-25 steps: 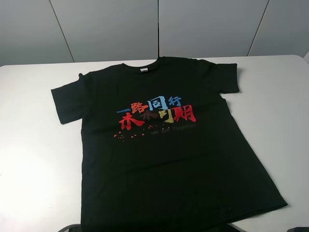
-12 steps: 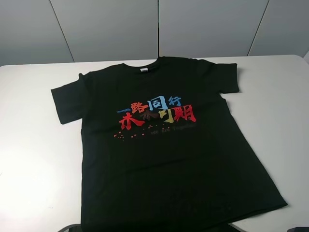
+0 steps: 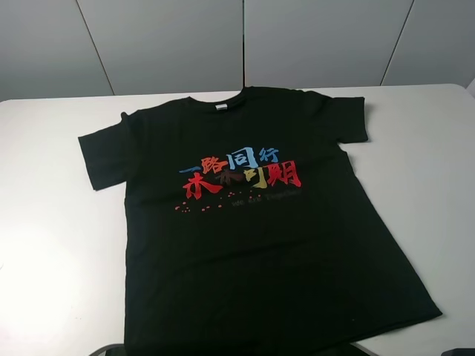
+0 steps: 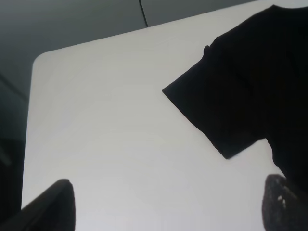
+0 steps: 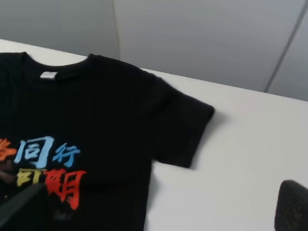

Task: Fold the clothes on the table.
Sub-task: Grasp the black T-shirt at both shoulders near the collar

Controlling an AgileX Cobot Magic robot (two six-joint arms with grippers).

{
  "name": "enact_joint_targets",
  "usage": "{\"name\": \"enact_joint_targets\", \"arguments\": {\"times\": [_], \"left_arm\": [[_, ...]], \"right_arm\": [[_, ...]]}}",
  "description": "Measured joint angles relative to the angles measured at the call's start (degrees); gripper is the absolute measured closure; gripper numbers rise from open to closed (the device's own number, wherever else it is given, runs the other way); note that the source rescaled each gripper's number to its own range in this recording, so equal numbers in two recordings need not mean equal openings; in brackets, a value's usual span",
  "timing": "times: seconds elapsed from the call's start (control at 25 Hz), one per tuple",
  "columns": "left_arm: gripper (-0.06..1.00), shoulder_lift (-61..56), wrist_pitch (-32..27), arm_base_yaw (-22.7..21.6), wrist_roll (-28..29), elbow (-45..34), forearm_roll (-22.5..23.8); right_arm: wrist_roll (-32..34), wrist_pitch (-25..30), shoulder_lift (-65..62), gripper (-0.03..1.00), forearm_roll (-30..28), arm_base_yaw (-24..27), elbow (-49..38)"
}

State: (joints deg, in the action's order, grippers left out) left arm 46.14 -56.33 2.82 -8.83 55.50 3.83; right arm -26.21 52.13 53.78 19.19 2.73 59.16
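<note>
1. We see the black T-shirt (image 3: 252, 222) lying flat and face up on the white table (image 3: 52, 245), unfolded, collar (image 3: 219, 100) toward the far edge and hem toward the near side.
2. The shirt sits roughly mid-table, turned slightly so that the left sleeve (image 3: 104, 152) lies nearer to us than the right sleeve (image 3: 349, 119); both sleeves are spread out on the tabletop.
3. The printed Chinese characters (image 3: 241, 174) – red, blue and yellow – run across the chest, with small red dots just below them on the left.
4. A white label (image 3: 221, 107) shows inside the neck.
5. The left gripper (image 4: 168, 211) hangs above bare table near the left sleeve, its jaws spread wide with nothing between the fingers (image 4: 53, 207).
6. The right gripper (image 5: 156, 211) hangs over the shirt's right chest and the table beside it – jaws likewise spread wide, pinching nothing.
7. Grey wall panels (image 3: 163, 44) stand behind the table's far edge.
</note>
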Motion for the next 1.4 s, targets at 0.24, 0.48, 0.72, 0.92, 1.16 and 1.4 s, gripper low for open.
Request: {"name": "enact_joint_targets", "arguments": {"times": [0.24,0.48,0.72,0.92,1.16,1.4], "left_arm": [[-0.06,21.72,-4.88,0.13,-12.42,10.83,-7.66],[-0.06,38.7,-7.06,6.96,-22.2,14.43,-3.5],[-0.06,52.34,-5.51,15.34,-29.15,14.43,-2.43],[-0.06,61.65,-2.62,18.06,-30.35,14.43,-2.56],[-0.06,66.51,0.56,23.86,-32.58,14.43,-1.7],[-0.06,69.07,3.61,26.57,-32.91,14.43,2.19]], "right_arm": [[-10.98,8.96,20.67,-0.03,7.52,0.0,12.39],[-19.53,15.21,36.47,-0.03,6.47,-3.57,21.68],[-22.16,16.61,45.93,-0.03,-3.32,-12.53,26.14],[-22.42,16.66,48.13,-0.03,-5.11,-14.31,26.21],[-22.64,16.66,48.49,-0.03,-6.88,-14.31,26.21],[-22.64,16.21,48.49,-0.03,-7.47,-14.31,26.21]]}}
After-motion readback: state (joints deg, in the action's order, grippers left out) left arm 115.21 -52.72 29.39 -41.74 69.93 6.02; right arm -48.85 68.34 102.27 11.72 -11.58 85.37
